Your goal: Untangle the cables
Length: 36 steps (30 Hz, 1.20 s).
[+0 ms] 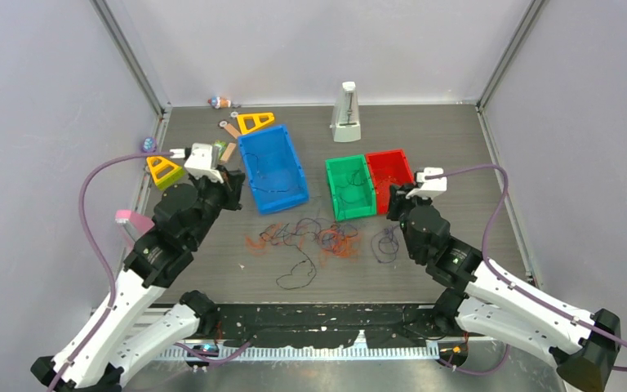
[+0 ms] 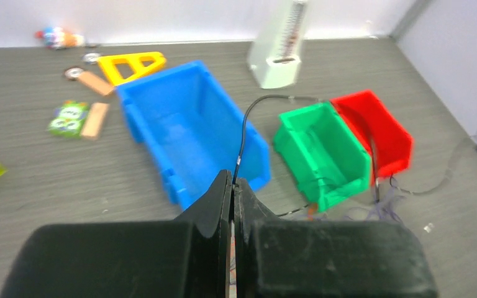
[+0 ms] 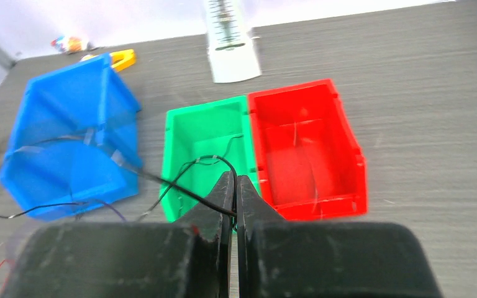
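Early yet, I judge: left fingers (image 2: 220, 202) and right fingers (image 3: 222, 195) each clamp a black cable (image 2: 243, 133), while most cables (image 1: 326, 238) lie knotted on the desk (image 1: 473, 155).

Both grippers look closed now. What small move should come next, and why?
Probably ease the two grippers apart, slowly. The left gripper is shut on a black cable, the right gripper seems shut on one too, and the tangle lies between them; gentle tension may show where the strands cross.
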### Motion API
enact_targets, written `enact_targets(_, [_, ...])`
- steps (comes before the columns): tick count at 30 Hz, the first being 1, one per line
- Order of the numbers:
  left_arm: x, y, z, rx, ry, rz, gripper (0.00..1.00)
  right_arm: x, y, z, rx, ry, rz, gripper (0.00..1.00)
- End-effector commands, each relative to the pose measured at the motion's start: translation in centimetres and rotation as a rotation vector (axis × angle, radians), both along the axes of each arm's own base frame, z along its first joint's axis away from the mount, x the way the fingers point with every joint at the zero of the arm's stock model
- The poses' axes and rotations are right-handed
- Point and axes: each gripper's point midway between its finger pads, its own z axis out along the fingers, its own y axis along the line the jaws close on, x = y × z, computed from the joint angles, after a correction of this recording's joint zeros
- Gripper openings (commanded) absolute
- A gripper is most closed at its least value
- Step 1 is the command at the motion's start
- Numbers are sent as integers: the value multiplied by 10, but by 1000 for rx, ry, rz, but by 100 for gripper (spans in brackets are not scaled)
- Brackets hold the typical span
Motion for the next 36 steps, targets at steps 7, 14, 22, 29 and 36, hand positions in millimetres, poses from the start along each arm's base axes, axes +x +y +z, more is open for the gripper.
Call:
enact_targets(7, [-11,104,-6,44,-32,498,0,-14,-91,-9,39,29,-485,5])
enact_targets(14, [-14,82,16,-30,-126,355,0,-9,-71,-12,26,54,-347,5])
enact_targets(22, [-24,31,71,-62,-240,46,0,-13,18,-58,-14,187,134,6])
enact_targets(29, [-36,25,118,-89,-317,-20,0,-29,83,-66,-34,186,495,68])
enact_targets(36, [-45,20,151,-127,-367,-69,0,-41,154,-47,-148,102,814,72])
